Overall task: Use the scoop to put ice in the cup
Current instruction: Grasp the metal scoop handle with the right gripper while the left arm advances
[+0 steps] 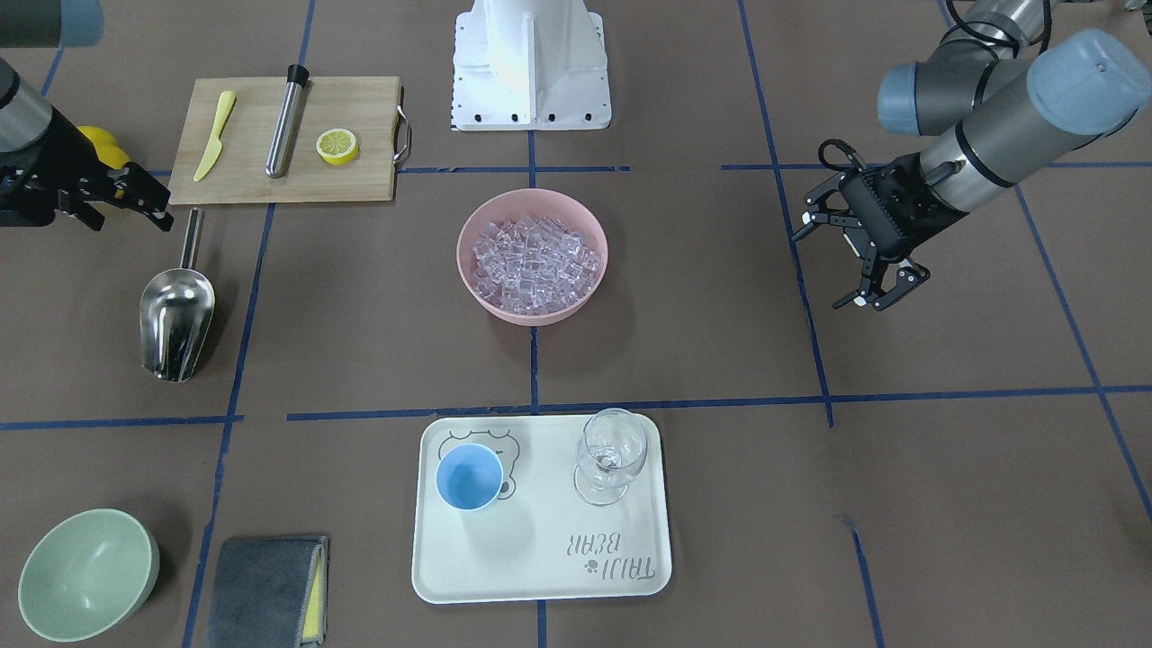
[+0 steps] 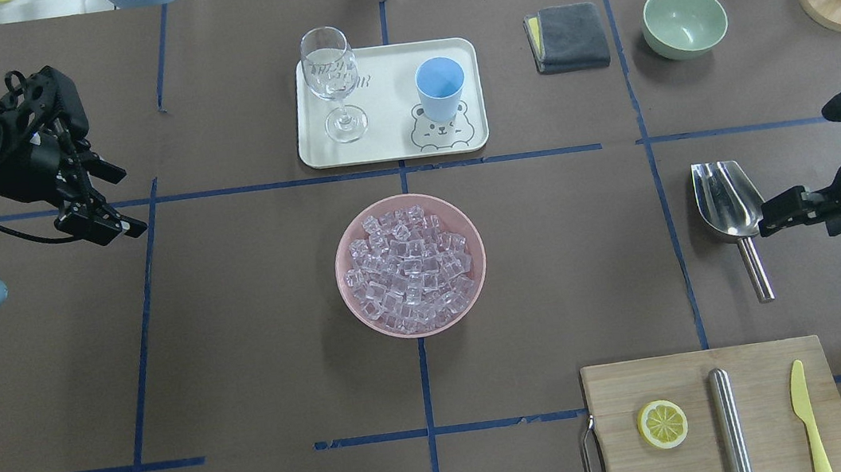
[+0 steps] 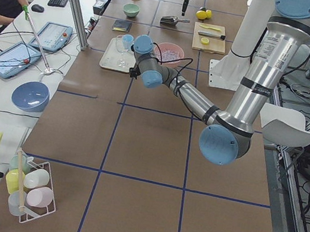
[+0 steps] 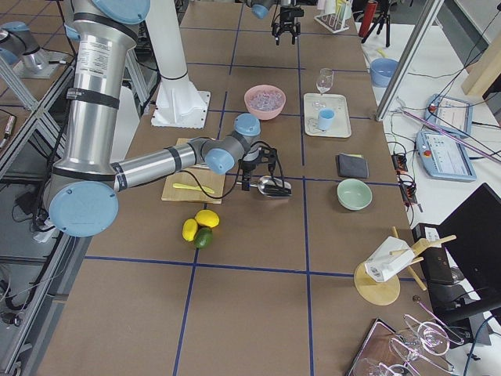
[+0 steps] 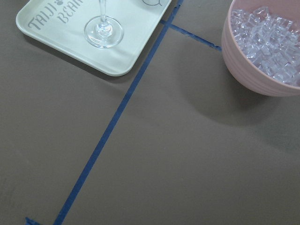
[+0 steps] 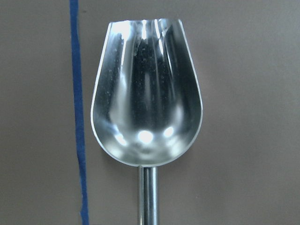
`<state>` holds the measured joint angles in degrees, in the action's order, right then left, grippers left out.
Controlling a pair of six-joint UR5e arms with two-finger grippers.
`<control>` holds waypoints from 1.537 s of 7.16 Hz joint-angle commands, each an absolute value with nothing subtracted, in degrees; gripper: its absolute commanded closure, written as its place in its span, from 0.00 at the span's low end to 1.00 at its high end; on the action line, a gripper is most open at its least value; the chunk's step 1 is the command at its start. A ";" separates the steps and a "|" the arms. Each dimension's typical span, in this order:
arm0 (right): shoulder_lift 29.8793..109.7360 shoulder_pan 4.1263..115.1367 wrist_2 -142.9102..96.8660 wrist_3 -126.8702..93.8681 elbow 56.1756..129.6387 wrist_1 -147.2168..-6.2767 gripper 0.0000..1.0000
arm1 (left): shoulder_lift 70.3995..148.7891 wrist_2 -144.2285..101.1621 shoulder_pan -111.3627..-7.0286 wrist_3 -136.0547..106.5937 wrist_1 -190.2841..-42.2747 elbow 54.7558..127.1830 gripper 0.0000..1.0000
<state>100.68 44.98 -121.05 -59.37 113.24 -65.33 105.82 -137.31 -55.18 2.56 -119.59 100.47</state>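
**Lining up on the scoop handle**

Finds the scoop (image 2: 723,203) flat on the desk (image 2: 239,330) at the robot's right, empty, long axis running near-to-far: trough mouth away from the robot, thin handle pointing back toward its base. Puts the right jaws raised off the desk close by the handle, spread and holding nothing. Shows, in the right wrist view, the handle running straight down the midline. Calls, most likely, for a drop to straddle that handle across its axis. Leaves the left jaws, also spread and empty, well apart on the far side, plainly the farther of the 2. Keeps the ice (image 2: 410,269) heaped in the pink bowl (image 2: 343,277) mid-desk. Sets the cup (image 2: 441,87) upright and empty on the tray (image 2: 391,123) beyond, beside a stemmed glass (image 2: 330,71).
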 commanded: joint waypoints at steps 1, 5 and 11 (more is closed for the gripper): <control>98.46 42.02 -119.97 -59.59 110.14 -64.42 0.00 | 105.82 -136.85 -54.06 2.55 -119.62 99.15 0.00; 95.80 41.57 -121.20 -60.03 107.40 -64.51 0.22 | 105.82 -136.85 -54.05 2.55 -119.62 99.14 0.00; 97.81 42.01 -121.46 -61.79 111.41 -65.03 1.00 | 105.91 -136.76 -54.05 2.55 -119.62 99.40 0.00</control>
<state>96.93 41.80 -121.31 -61.71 108.73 -64.59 105.90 -136.76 -54.05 2.61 -119.62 99.01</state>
